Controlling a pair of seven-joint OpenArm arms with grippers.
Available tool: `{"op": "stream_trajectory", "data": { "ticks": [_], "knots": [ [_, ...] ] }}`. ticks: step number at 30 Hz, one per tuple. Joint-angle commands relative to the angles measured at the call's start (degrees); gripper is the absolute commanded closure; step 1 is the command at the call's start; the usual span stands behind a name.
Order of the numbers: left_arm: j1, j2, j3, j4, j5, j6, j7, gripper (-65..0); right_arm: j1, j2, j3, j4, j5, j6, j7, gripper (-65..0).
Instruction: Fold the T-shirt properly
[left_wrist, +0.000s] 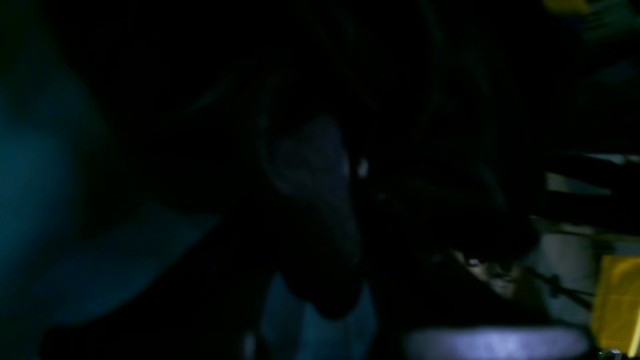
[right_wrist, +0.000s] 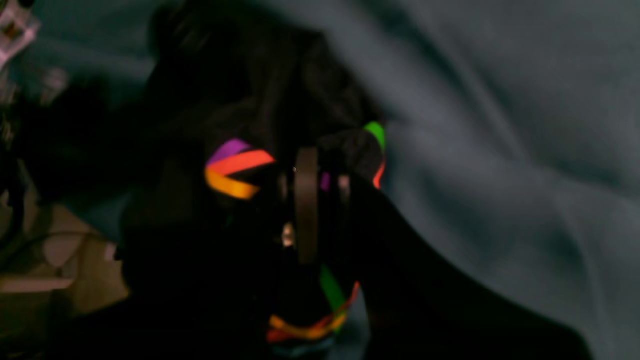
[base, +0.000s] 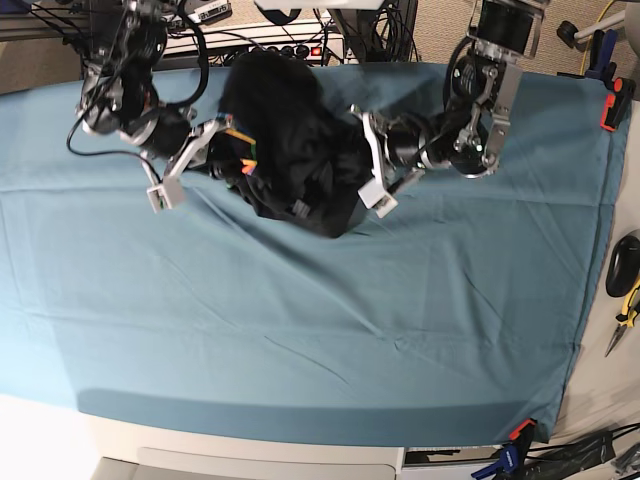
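Note:
The black T-shirt hangs bunched between my two grippers over the back middle of the table. My right gripper, on the left in the base view, is shut on the neckline. In the right wrist view its fingers pinch the rainbow-striped trim, with black T-shirt cloth all around them. On the other side, my left gripper is buried in the shirt's edge and looks shut on the cloth. The left wrist view is almost black, with dark T-shirt cloth filling it and hiding the fingertips.
The teal-blue table cloth covers the table, with wrinkles. Cables and a power strip lie behind the back edge. An orange clamp and hand tools sit along the right edge, and another clamp is at the front right.

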Motion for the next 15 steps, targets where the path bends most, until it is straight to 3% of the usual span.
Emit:
{"op": "stream_trajectory", "data": {
  "ticks": [1, 6, 15],
  "knots": [
    [-1.7, -0.6, -0.4, 0.2, 5.1, 1.9, 0.5, 0.0, -1.0, 0.5, 0.2, 2.1, 1.3, 0.3, 1.2, 0.0],
    [-5.6, -0.6, -0.4, 0.1, 5.9, 1.9, 0.0, 0.0, -5.3, -0.2, 0.2, 3.9, 1.4, 0.3, 2.6, 0.0],
    [-14.9, -0.6, -0.4, -7.1, 5.8, 1.9, -0.6, 0.0, -6.1, -7.9, 0.0, 3.8, 2.7, 0.3, 5.7, 0.0]
  ]
}}
